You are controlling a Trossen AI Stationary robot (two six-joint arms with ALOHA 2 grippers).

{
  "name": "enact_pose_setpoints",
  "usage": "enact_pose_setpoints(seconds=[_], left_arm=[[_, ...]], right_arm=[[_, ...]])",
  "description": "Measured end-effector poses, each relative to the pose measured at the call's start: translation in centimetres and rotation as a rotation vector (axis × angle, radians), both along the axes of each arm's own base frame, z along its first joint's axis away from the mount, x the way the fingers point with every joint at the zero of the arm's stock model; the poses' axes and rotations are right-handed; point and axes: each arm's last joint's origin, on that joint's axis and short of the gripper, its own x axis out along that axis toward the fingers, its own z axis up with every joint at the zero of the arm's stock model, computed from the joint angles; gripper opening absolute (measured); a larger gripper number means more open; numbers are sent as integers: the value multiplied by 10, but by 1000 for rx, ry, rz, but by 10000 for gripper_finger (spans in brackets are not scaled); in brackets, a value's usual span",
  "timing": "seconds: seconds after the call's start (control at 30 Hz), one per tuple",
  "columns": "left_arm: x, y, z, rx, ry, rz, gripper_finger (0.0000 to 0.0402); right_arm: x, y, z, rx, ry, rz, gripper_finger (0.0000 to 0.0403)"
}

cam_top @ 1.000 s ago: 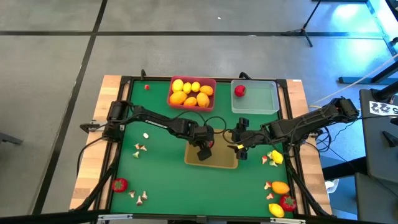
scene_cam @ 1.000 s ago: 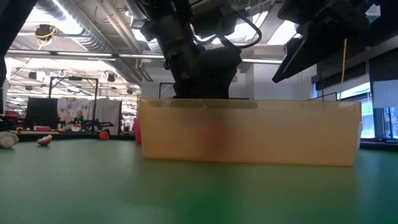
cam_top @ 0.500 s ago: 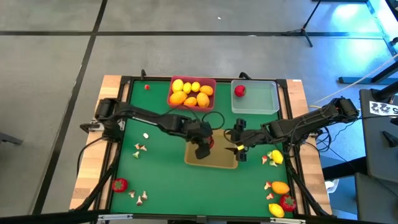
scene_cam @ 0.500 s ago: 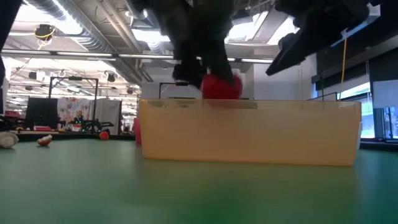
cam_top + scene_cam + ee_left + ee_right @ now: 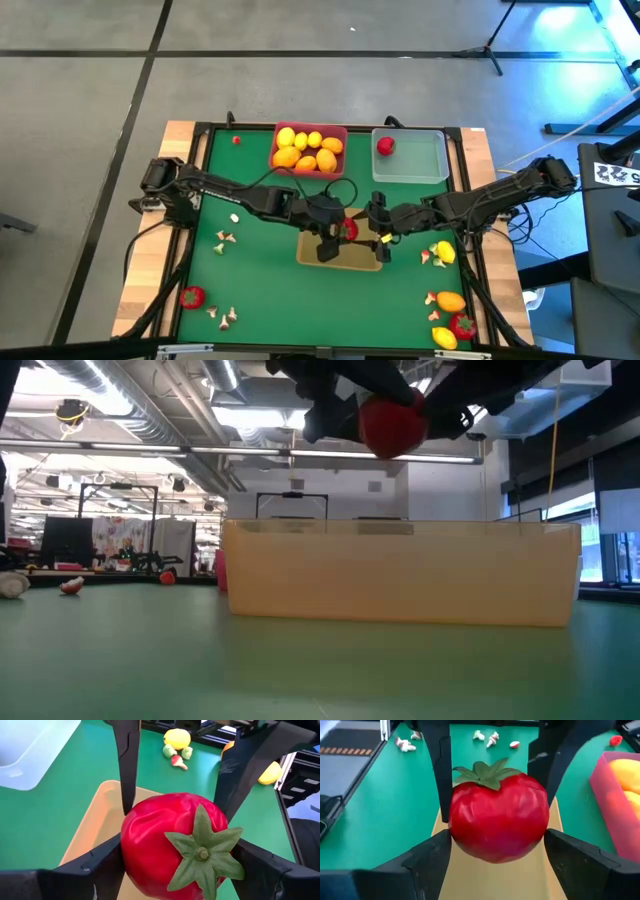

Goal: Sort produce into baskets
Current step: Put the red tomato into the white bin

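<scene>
A red tomato with a green top [image 5: 348, 229] hangs in the air above the tan tray [image 5: 345, 258], between my two grippers. It also shows high in the low view [image 5: 392, 425]. My left gripper [image 5: 336, 233] reaches it from the table's left and is shut on it. My right gripper [image 5: 372, 225] reaches it from the table's right but is not yet shut on it. The pink tray [image 5: 280, 160] holds several lemons. The clear tray [image 5: 415, 165] holds one red fruit [image 5: 385, 146]. My left gripper pinches the tomato between its two fingers, one on each of two opposite sides [image 5: 131, 855]. The fingers come from the table's left. The green top [image 5: 202, 852] faces this wrist. The tomato is lifted clear above the tan tray. My right gripper holds its two part-open fingers up to the same tomato, not yet pinching it. The fingers come from the table's right, facing my left gripper. Its fingers [image 5: 127, 775] show beyond the tomato in the left wrist view. The tomato hangs clear of the tray.
Loose produce lies near the right front corner: lemons [image 5: 450, 300] and a tomato [image 5: 462, 325]. More pieces [image 5: 440, 253] lie by the right arm. Mushroom bits [image 5: 227, 238] and a tomato [image 5: 192, 296] lie at the left. A small red piece [image 5: 236, 140] lies far left.
My left gripper has risen out of the tan tray with the tomato, lifting it well above the rim and a little toward the table's right. My right gripper has risen and moved a little left, up to the tomato.
</scene>
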Motion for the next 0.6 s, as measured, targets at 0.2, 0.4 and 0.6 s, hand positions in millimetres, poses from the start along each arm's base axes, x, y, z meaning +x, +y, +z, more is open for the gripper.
enact_pose_setpoints(seconds=[0.2,0.4,0.6], left_arm=[[0,0,0,1,-7,-3,293],[0,-3,1,14,-14,-21,294],[1,-3,2,0,-25,-26,294]], right_arm=[[3,0,-1,-32,-17,5,312],[3,1,0,-41,-24,25,312],[4,2,0,-5,-29,38,316]])
